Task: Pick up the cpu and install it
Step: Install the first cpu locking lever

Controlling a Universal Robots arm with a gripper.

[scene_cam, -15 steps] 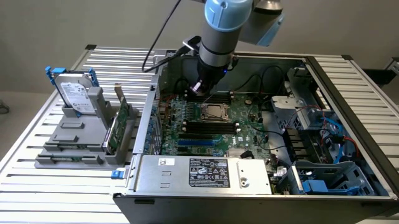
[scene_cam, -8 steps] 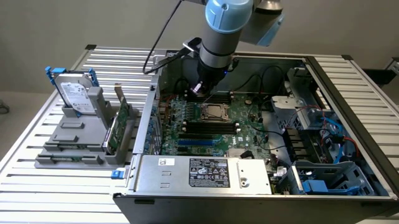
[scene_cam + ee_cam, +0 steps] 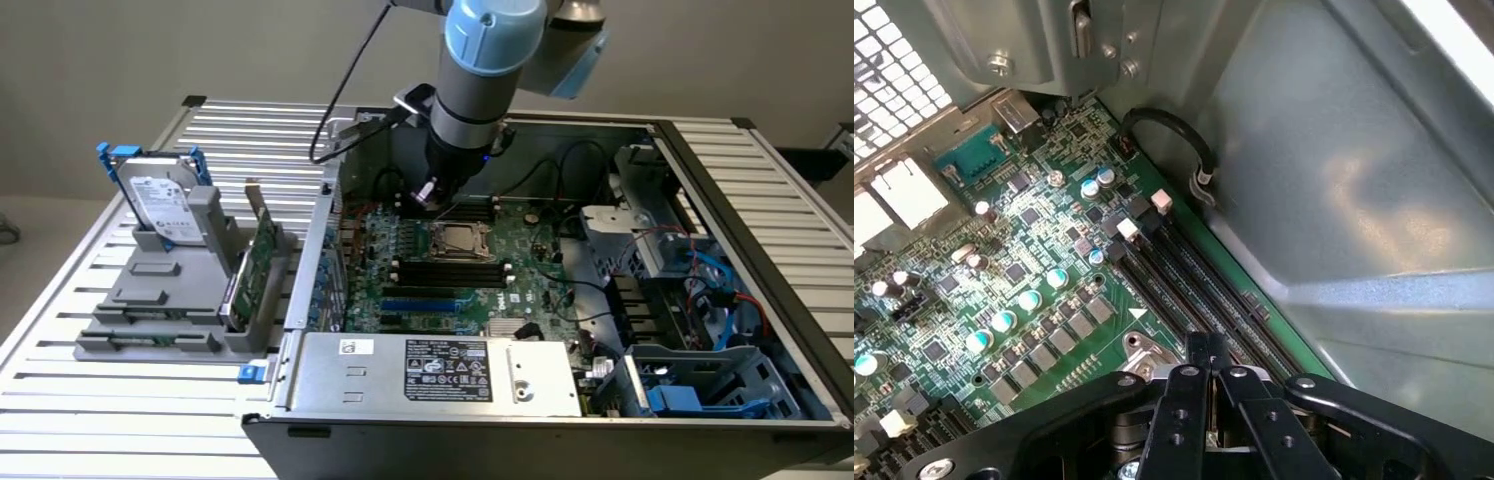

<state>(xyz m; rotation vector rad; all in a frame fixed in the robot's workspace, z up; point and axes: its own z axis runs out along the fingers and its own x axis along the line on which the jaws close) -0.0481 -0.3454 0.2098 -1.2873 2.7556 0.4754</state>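
Note:
The arm reaches down into an open computer case (image 3: 747, 230). On the motherboard (image 3: 534, 285) lies a square metal-framed socket (image 3: 461, 240). Its middle looks silvery-beige, like the cpu (image 3: 462, 239) lying flat in the frame. My gripper (image 3: 430, 193) hangs just beyond the socket's far corner, close above the board. In the wrist view the gripper (image 3: 1209, 375) has its black fingers (image 3: 1184, 420) pressed together with nothing between them. They sit over a metal corner piece (image 3: 1146, 352) beside the memory slots (image 3: 1204, 280).
A hard drive (image 3: 167, 205) with a blue bracket stands in a grey rack (image 3: 160, 300) at the exterior view's left, outside the case. A power supply (image 3: 441, 370) closes the near side. Drive cages and cables (image 3: 694, 290) crowd the right. The case wall (image 3: 1354, 180) rises close beside the gripper.

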